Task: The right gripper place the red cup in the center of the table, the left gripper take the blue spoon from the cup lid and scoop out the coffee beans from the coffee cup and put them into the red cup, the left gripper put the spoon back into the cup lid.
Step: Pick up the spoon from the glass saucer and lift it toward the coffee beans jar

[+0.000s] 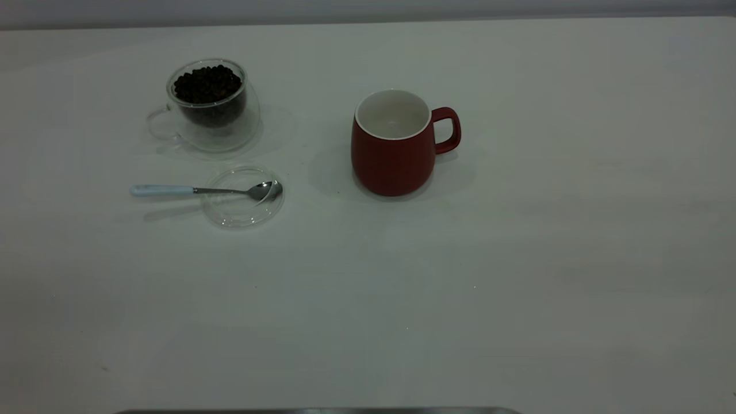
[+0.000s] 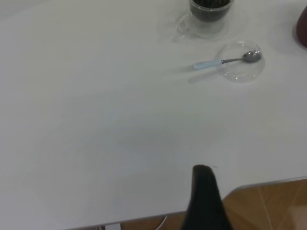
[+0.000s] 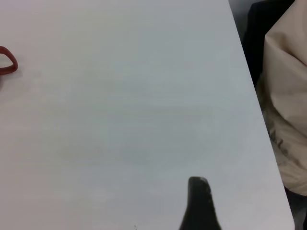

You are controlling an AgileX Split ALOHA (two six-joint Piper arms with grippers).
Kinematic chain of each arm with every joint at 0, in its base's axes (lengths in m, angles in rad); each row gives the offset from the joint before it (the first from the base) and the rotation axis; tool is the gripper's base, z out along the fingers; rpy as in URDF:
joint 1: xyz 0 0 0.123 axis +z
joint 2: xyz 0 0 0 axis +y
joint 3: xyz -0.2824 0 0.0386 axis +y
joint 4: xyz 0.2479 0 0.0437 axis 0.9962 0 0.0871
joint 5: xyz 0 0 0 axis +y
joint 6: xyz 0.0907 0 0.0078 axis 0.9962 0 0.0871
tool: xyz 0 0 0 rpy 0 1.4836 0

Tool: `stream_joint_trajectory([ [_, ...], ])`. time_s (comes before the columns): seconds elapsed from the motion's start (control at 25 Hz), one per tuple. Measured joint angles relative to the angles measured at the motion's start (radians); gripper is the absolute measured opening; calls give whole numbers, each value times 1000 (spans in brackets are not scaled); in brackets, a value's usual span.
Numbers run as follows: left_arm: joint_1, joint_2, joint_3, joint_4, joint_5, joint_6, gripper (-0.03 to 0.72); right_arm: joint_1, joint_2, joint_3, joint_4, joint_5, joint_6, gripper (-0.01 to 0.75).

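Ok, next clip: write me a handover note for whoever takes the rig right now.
Left gripper: pulled back at the near table edge, holding nothing; whether the jaws are open cannot be told.
Right gripper: also back near its table edge, holding nothing, same doubt.
Red cup: upright about mid-table, handle toward the right arm's side, no beans seen inside.
Coffee cup: upright on the left arm's side, full of beans.
Spoon: bowl on the lid, handle sticking out over the table.
Done: the cup looks placed. Left: take the spoon, scoop beans into the red cup, put the spoon back.
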Motion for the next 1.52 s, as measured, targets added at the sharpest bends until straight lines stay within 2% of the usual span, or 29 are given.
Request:
stream_joint_trajectory([
  [1.52, 0, 0, 0, -16, 0, -1, 596, 0, 0, 0, 0, 1, 0, 590],
])
